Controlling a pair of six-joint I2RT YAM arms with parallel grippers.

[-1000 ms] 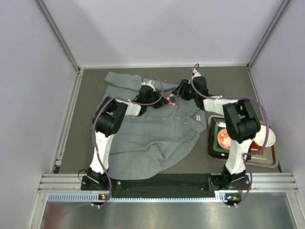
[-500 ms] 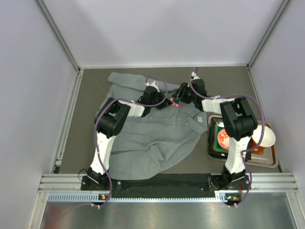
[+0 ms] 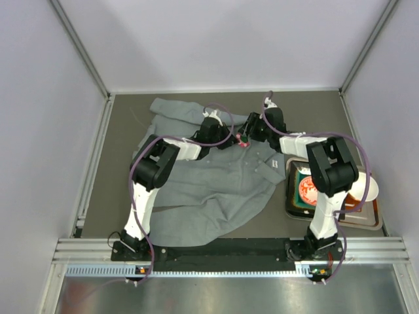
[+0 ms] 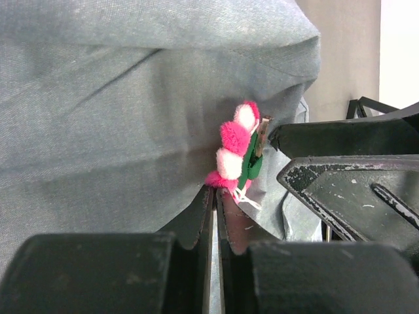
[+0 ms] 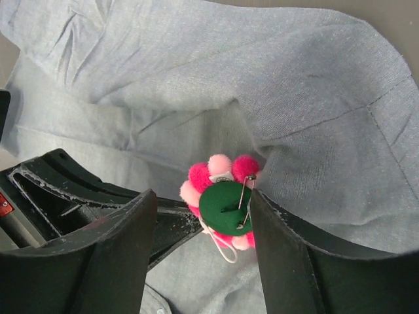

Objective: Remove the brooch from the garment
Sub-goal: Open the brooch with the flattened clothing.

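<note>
- While the garment [image 3: 209,190] is lying rumpled and loose on the table [image 3: 124,163], only the left arm is anchoring it. Any tug on the pin is likely dragging the whole upper shirt along instead of freeing anything.
- Left gripper [image 4: 213,196] is sitting fully closed and appears to be nipping the pompom edge of the brooch. A pinch that shallow is risking a slip once tension is coming on.
- Right gripper [image 5: 201,199] is standing partly open, fingers straddling the brooch and gripping nothing. One finger is looking to be touching the pin side, the other is sitting apart, so closing off-centre is risking a flip or a shove into the fabric.
- Brooch [image 5: 226,209] is sitting on a raised fold between the two grippers, green back side facing the right wrist camera and pink pompoms [image 5: 200,175] facing the cloth. Squeezing those is giving a mushy hold.
- Safety pin [image 5: 246,196] is sitting on that back side — can't tell if it's clasped, or how much cloth it's passing through. Pulling while it's clasped is risking a tear.
- White thread [image 5: 222,250] is dangling underneath — it could be snagging a fingertip.
</note>
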